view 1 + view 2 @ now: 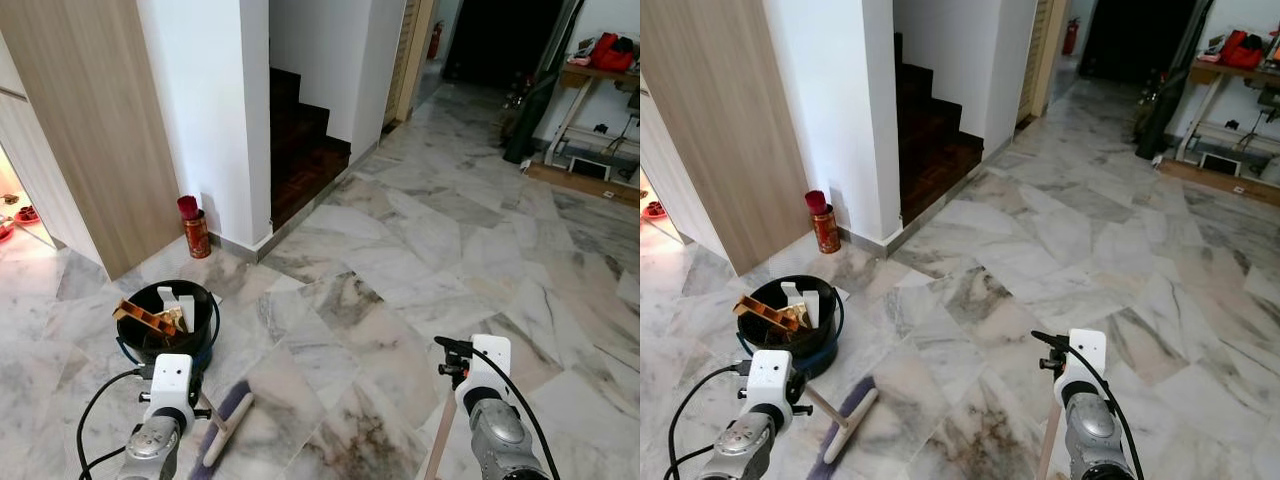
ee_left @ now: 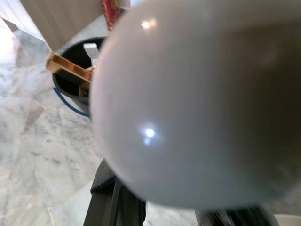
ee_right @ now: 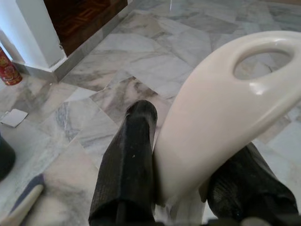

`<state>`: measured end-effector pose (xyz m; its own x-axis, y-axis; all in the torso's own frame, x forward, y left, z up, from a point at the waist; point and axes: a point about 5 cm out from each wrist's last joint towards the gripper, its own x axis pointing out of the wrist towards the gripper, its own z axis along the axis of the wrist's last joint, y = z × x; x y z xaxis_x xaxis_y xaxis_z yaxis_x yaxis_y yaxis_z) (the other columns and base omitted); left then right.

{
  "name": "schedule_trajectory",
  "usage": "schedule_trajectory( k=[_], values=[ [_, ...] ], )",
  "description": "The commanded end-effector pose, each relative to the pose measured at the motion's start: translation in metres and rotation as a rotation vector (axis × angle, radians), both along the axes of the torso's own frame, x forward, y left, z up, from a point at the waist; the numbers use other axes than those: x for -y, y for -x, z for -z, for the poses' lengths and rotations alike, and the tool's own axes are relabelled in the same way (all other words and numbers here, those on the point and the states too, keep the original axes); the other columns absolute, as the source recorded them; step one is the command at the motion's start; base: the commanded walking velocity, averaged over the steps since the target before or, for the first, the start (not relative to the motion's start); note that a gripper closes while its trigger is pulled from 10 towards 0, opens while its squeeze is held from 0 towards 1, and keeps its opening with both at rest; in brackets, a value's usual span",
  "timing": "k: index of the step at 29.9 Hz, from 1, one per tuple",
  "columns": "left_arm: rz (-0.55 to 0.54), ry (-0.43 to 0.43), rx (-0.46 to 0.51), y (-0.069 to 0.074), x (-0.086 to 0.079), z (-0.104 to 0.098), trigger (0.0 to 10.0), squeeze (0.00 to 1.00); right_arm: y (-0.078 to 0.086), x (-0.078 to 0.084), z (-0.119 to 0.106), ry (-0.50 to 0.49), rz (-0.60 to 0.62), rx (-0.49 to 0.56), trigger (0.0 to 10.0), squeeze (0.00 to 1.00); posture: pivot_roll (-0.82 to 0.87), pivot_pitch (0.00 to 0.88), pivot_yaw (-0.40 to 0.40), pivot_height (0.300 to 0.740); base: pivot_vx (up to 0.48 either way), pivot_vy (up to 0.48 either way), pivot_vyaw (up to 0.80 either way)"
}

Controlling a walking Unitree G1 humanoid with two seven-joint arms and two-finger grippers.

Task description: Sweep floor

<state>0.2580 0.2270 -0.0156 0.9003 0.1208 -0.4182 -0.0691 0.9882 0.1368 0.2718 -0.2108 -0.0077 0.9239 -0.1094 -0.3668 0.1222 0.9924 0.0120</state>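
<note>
a broom (image 1: 228,424) is seen low on the marble floor (image 1: 420,250), its head just beside a black bin (image 1: 165,322). its round white handle end (image 2: 197,103) is held close in the left gripper (image 2: 174,219); how far those fingers are open cannot be told. a white looped handle (image 3: 221,108) is squeezed between the black fingers (image 3: 124,165) of the right gripper (image 3: 183,183). a red can (image 1: 196,232) stands by the wall.

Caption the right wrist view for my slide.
Right gripper clamping a cream looped handle above marble floor.
</note>
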Motion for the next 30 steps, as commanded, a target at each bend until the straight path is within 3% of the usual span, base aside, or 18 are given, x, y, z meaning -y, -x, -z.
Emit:
schedule_trajectory(
  k=[1,6,11,12,17,19,21,22,25,27,30],
  values=[
    [-0.059,-0.043,0.045,-0.006,-0.014,-0.011,10.0,0.0,-0.001,-0.001,0.001,-0.002,0.014,-0.009,10.0,0.0,0.18,0.0,-0.046,0.74,0.0,0.0,0.0],
    [-0.054,-0.136,0.083,-0.015,-0.025,-0.024,10.0,0.0,-0.016,0.003,-0.017,0.07,0.005,0.064,10.0,0.0,0.18,0.0,-0.035,0.74,0.0,0.0,0.0],
    [0.041,-0.283,0.074,-0.022,-0.038,-0.038,10.0,0.0,-0.026,0.015,-0.029,0.26,0.003,0.054,10.0,0.0,0.18,0.0,-0.025,0.74,0.0,0.0,0.0],
    [0.05,-0.292,0.072,-0.023,-0.039,-0.039,10.0,0.0,-0.027,0.015,-0.03,0.266,0.003,0.061,10.0,0.0,0.18,0.0,-0.025,0.74,0.0,0.0,0.0],
    [0.081,-0.366,0.024,-0.024,-0.05,-0.045,10.0,0.0,-0.028,0.024,-0.031,0.482,-0.013,-0.011,10.0,0.0,0.18,0.0,-0.022,0.74,0.0,0.0,0.0],
    [0.101,-0.393,-0.025,-0.023,-0.053,-0.044,10.0,0.0,-0.027,0.029,-0.029,0.534,-0.007,-0.063,10.0,0.0,0.18,0.0,-0.023,0.74,0.0,0.0,0.0],
    [0.136,-0.431,-0.167,-0.014,-0.057,-0.032,10.0,0.0,-0.02,0.038,-0.02,0.567,0.022,-0.163,10.0,0.0,0.18,0.0,-0.03,0.74,0.0,0.0,0.0],
    [0.136,-0.431,-0.167,-0.014,-0.057,-0.032,10.0,0.0,-0.02,0.038,-0.02,0.567,0.022,-0.163,10.0,0.0,0.18,0.0,-0.03,0.74,0.0,0.0,0.0],
    [0.181,-0.47,-0.29,-0.004,-0.059,-0.02,10.0,0.0,-0.011,0.041,-0.012,0.613,0.002,-0.238,10.0,0.0,0.18,0.0,-0.031,0.74,0.0,0.0,0.0],
    [0.239,-0.512,-0.414,0.009,-0.06,-0.007,10.0,0.0,-0.001,0.043,-0.001,0.634,-0.019,-0.324,10.0,0.0,0.18,0.0,-0.036,0.74,0.0,0.0,0.0],
    [0.283,-0.541,-0.568,0.03,-0.062,0.01,10.0,0.0,0.017,0.042,0.017,0.592,-0.041,-0.452,10.0,0.0,0.17,0.0,-0.038,0.74,0.0,0.0,0.0]
  ],
)
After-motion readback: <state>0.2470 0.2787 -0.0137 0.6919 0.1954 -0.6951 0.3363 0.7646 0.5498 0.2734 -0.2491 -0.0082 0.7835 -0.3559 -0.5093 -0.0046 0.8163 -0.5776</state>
